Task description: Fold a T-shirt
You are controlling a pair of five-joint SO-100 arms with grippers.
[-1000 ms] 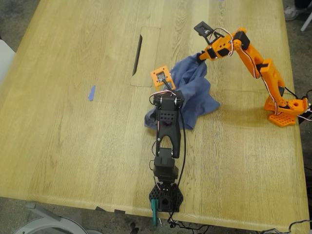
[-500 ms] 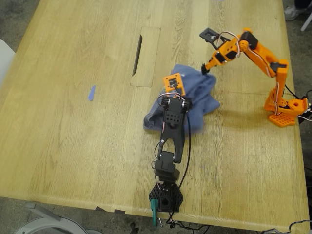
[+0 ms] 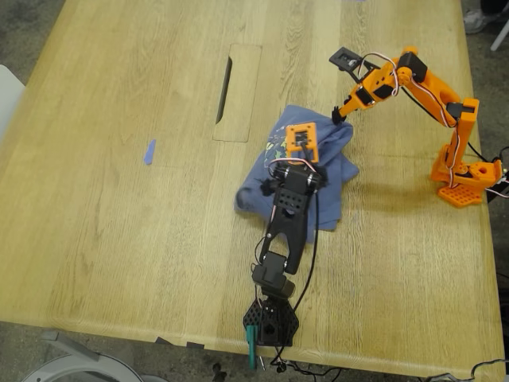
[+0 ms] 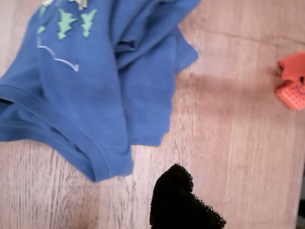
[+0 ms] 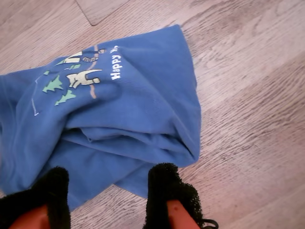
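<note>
T-shirt (image 3: 306, 171) is mid-desk (image 3: 119, 223) in the exterior view, lying between the two arms. It's a bunched heap, not a fold: layers overlap unevenly, one hemmed edge curls over, and the print (image 5: 78, 78) is partly creased.

My second gripper (image 5: 107, 188) hovers over the shirt's edge with jaws apart, nothing between them; that matches the orange arm at the exterior view's right.

My first gripper (image 4: 183, 200) is off the cloth over bare desk. Only one dark fingertip shows, so I can't tell the jaw state. It holds no fabric that I can see.

Progress, as I judge it: essentially nothing done. The shirt needs spreading flat before any real fold, then sleeves in, then halving.
</note>
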